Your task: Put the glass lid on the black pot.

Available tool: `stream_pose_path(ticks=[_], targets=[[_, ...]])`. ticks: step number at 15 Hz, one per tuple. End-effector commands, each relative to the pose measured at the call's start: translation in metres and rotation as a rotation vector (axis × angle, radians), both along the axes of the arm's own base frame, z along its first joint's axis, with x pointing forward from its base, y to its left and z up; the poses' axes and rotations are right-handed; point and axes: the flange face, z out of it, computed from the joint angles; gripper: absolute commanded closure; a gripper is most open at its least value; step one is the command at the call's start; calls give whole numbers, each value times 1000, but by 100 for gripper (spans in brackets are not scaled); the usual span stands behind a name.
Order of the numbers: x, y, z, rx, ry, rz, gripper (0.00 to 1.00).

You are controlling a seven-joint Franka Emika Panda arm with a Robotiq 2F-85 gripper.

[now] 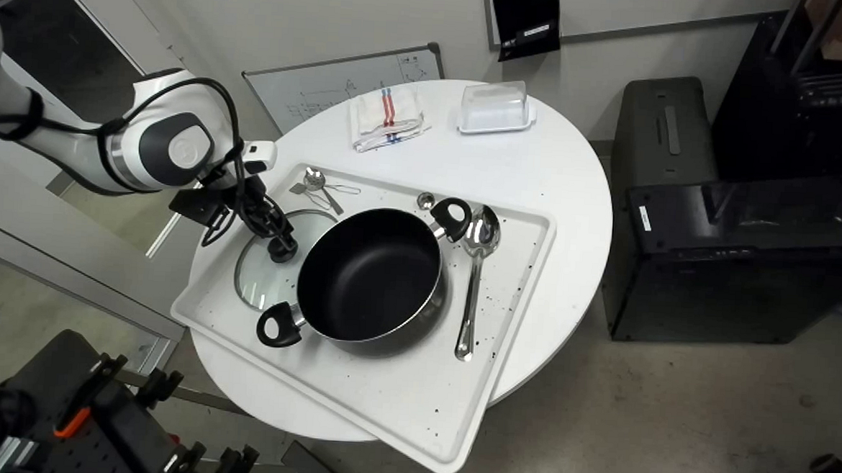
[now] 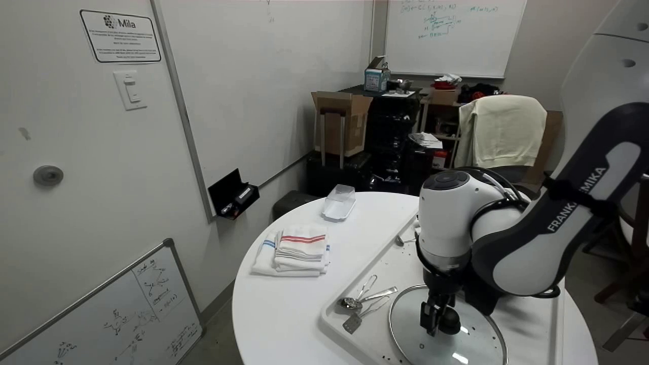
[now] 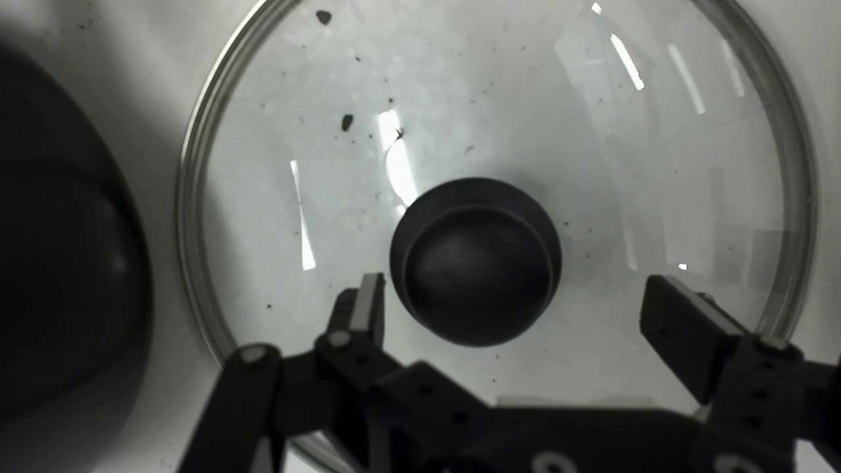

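In the wrist view, the glass lid (image 3: 499, 144) is seen knob-up, its dark knob (image 3: 476, 263) framed by the spread fingers (image 3: 683, 335) of the gripper (image 3: 522, 305). The jaws are set wide, the knob appears nearer one finger than the other, and nothing is held. Just beside the lid, the black pot (image 3: 72, 263) is shown, with a gap between. The lid is judged stiff, rather light, slippery across the glass and fragile if knocked; it is best taken by the knob, pinched squarely so that no tilt is given.

In an exterior view, the lid is laid on a pale tray (image 1: 383, 400) and is partly hidden by the pot, whose mouth is uncovered. Small utensils (image 1: 315, 180) are clustered near the lid; beyond the pot from it, a large spoon (image 1: 474, 275) is placed. The tray is scattered with dark specks and is borne by a round white table (image 1: 468, 163); farther from the lid, folded towels (image 1: 391, 123) are stacked.

In an exterior view, the lid is overhung by the arm (image 2: 537, 258), and the pot cannot be made out. Well apart from the lid, a whiteboard (image 2: 121, 319) is leaned against a wall (image 2: 56, 223); farther off, a cardboard box (image 2: 332, 134) is seen.
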Motion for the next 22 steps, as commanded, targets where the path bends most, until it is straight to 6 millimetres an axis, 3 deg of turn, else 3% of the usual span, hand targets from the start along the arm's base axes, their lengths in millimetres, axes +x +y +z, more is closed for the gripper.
stream_pose_path(ticks=[1,7,9,14,22], targets=[[0,1,-1,3,-11,-1,20],[-6,-4,3,1,-3,-6,69],[-6,-5,9,1,-8,-9,75],[-8,-6,25,7,-13,-3,75],[-18,-11,82,28,-47,-3,75]])
